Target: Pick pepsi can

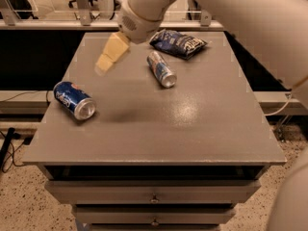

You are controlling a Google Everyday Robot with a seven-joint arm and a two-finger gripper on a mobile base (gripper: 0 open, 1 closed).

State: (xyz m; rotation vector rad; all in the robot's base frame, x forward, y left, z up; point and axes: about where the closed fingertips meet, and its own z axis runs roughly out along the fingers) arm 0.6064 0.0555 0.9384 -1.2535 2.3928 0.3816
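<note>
The pepsi can (pixel 74 100) lies on its side at the left of the grey table (pixel 192 129), deep blue with a red-and-white logo and its silver end turned toward the front. My gripper (pixel 107 60), with pale yellow fingers, hangs above the table's left back part, up and to the right of the can and apart from it. It holds nothing.
A slimmer silver-blue can (pixel 161 69) lies on its side near the table's middle back. A dark blue crinkled snack bag (pixel 179 43) lies behind it at the back right. Drawers (pixel 154 191) sit below the table's front edge. My white arm (pixel 231 13) crosses the upper right.
</note>
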